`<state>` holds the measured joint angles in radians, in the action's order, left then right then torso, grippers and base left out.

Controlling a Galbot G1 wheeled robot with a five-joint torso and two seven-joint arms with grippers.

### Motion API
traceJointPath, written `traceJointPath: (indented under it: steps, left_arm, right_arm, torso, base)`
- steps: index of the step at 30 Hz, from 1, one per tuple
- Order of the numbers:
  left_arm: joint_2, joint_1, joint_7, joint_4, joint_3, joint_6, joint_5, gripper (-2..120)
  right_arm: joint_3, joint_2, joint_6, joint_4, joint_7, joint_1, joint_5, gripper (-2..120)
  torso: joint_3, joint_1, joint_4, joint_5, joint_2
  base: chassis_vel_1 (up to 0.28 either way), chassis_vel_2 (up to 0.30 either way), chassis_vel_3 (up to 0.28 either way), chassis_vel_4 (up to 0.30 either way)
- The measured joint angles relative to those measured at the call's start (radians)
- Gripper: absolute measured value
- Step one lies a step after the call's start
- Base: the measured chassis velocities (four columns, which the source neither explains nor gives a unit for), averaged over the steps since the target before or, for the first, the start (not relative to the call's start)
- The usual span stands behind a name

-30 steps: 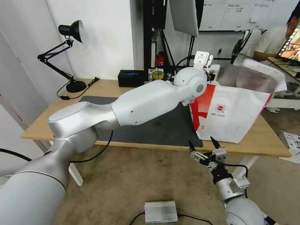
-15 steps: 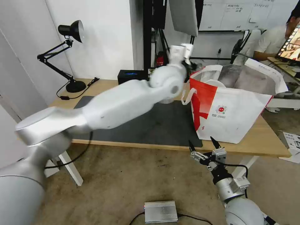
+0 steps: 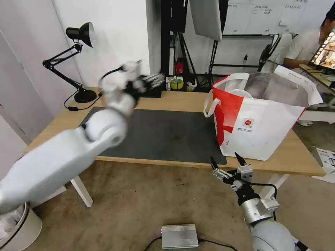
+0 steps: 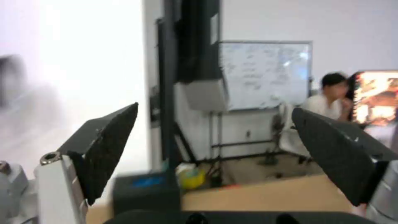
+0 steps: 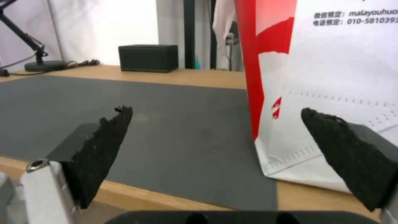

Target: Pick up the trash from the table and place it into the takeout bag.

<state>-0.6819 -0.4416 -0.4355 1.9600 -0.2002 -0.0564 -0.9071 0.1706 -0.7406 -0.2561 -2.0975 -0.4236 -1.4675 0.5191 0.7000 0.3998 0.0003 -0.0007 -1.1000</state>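
A white wall and a whiteboard are backing the light wooden desk (image 3: 174, 101), whose dark grey mat (image 3: 164, 132) is lying bare, with no bowl, tray, ball or tissue resting on it. The takeout bag (image 3: 261, 122) is standing upright at the desk's right end, its near corner sitting on the mat's edge and its foil-lined mouth gaping upward; it is probably placed there so either arm can drop things in from above. Judging by the bare mat, the trash is likely sitting inside the bag already, where a white round container is showing.

The left end effector (image 3: 153, 81) is hanging blurred above the desk's far left part, well apart from the bag, fingers spread wide and holding nothing. The right end effector (image 3: 228, 164) is waiting at the desk's front edge, just beside the bag's near corner, equally wide and empty.

A black box (image 3: 151, 91), a tape roll (image 3: 176, 83) and a desk lamp (image 3: 78, 62) are lining the back edge, leaving the middle open for movement.
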Motion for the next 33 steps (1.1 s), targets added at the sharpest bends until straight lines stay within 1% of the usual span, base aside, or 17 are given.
traceJointPath:
  steps: [2,3,6,7,10,11,13,15,18,19,22,23,26,27,29,31,33]
  left_arm:
    - [0.023,-0.189,0.016,0.051,0.142,-0.01,0.05,100]
    - [0.023,-0.189,0.016,0.051,0.142,-0.01,0.05,100]
    - [0.045,-0.38,0.033,0.094,0.277,-0.052,0.131,100]
    - [0.045,-0.38,0.033,0.094,0.277,-0.052,0.131,100]
    - [0.032,-0.54,0.051,0.114,0.375,-0.103,0.189,100]
    - [0.032,-0.54,0.051,0.114,0.375,-0.103,0.189,100]
    - [0.009,-0.596,0.052,0.112,0.397,-0.117,0.22,100]
    - [0.001,-0.611,0.052,0.109,0.4,-0.118,0.23,100]
    - [-0.041,-0.702,0.052,0.109,0.446,-0.12,0.269,100]
    - [-0.041,-0.702,0.052,0.109,0.446,-0.12,0.269,100]
    - [-0.095,-0.818,0.053,0.102,0.499,-0.122,0.325,100]
    - [-0.095,-0.818,0.053,0.102,0.499,-0.122,0.325,100]
    - [-0.149,-0.922,0.054,0.074,0.536,-0.165,0.397,100]
    - [-0.149,-0.922,0.054,0.074,0.536,-0.165,0.397,100]
    - [-0.179,-0.973,0.056,0.058,0.552,-0.184,0.413,100]
    - [-0.184,-0.982,0.058,0.055,0.555,-0.186,0.415,100]
    - [-0.202,-1.012,0.074,0.052,0.565,-0.197,0.416,100]
  right_arm:
    - [0.0,0.0,0.0,0.0,0.0,0.0,0.0,100]
    - [0.0,0.0,0.0,0.0,0.0,0.0,0.0,100]
    - [0.0,0.0,0.0,0.0,0.0,0.0,0.0,100]
    - [0.0,0.0,0.0,0.0,0.0,0.0,0.0,100]
    - [0.0,0.0,0.0,0.0,0.0,0.0,0.0,100]
    - [0.0,0.0,0.0,0.0,0.0,0.0,0.0,100]
    - [0.0,0.0,0.0,0.0,0.0,0.0,0.0,100]
    - [0.0,0.0,0.0,0.0,0.0,0.0,0.0,100]
    - [0.0,0.0,0.0,0.0,0.0,0.0,0.0,100]
    - [0.0,0.0,0.0,0.0,0.0,0.0,0.0,100]
    - [0.0,0.0,0.0,0.0,0.0,0.0,0.0,100]
    - [0.0,0.0,0.0,0.0,0.0,0.0,0.0,100]
    - [0.0,0.0,0.0,0.0,0.0,0.0,0.0,100]
    - [0.0,0.0,0.0,0.0,0.0,0.0,0.0,100]
    - [0.0,0.0,0.0,0.0,0.0,0.0,0.0,100]
    - [0.0,0.0,0.0,0.0,0.0,0.0,0.0,100]
    - [0.0,0.0,0.0,0.0,0.0,0.0,0.0,100]
  torso:
    - [0.0,0.0,0.0,-0.0001,0.0]
    - [0.0,0.0,0.0,-0.0001,0.0]
    - [0.0,0.0,-0.0002,0.0008,0.0]
    - [0.0,0.0,-0.0002,0.0008,0.0]
    - [0.0,0.0,-0.0001,0.0005,0.0]
    - [0.0,0.0,-0.0001,0.0005,0.0]
    - [0.0,0.0,-0.0001,0.0006,0.0]
    - [0.0,0.0,-0.0005,0.0007,0.0]
    - [0.0,0.0,-0.0005,0.0009,0.0]
    - [0.0,0.0,-0.0005,0.0009,0.0]
    - [0.0,0.0,-0.0004,0.0006,0.0]
    - [0.0,0.0,-0.0004,0.0006,0.0]
    - [0.0,0.0,-0.0002,0.0007,0.0]
    - [0.0,0.0,-0.0002,0.0007,0.0]
    - [0.0,0.0,-0.0002,0.0007,0.0]
    - [0.0,0.0,-0.0002,0.0007,0.0]
    - [0.0,0.0,-0.0002,0.0007,0.0]
  base:
    - [0.0,0.0,0.0,0.0]
    - [0.0,0.0,0.0,0.0]
    - [0.0,0.0,0.0,0.0]
    - [0.0,0.0,0.0,0.0]
    - [0.0,0.0,0.0,0.0]
    - [0.0,0.0,0.0,0.0]
    - [0.0,0.0,0.0,0.0]
    - [0.0,0.0,0.0,0.0]
    - [0.0,0.0,0.0,0.0]
    - [0.0,0.0,0.0,0.0]
    - [0.0,0.0,0.0,0.0]
    - [0.0,0.0,0.0,0.0]
    - [0.0,0.0,0.0,0.0]
    - [0.0,0.0,0.0,0.0]
    - [0.0,0.0,0.0,0.0]
    - [0.0,0.0,0.0,0.0]
    - [0.0,0.0,0.0,0.0]
